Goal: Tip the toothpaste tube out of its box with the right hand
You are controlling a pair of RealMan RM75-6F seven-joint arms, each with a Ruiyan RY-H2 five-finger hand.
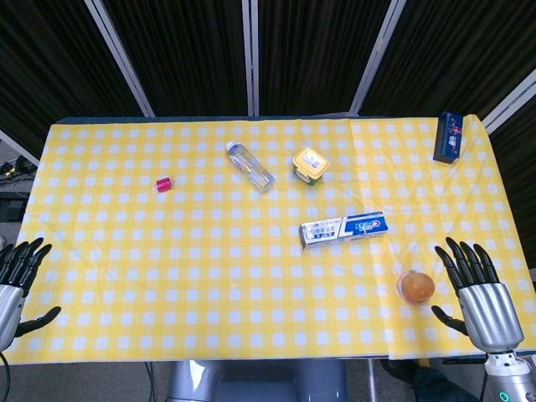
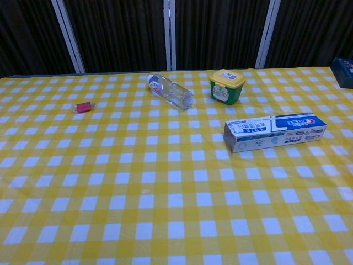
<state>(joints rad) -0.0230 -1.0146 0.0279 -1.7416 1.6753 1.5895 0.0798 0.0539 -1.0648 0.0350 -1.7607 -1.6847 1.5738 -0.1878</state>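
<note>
Head view only — right hand [image 1: 484, 293], orange [image 1: 416, 286]

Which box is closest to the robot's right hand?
The toothpaste box, lying flat mid-table. It is nearer the right hand than the dark blue box at the far corner.
</note>
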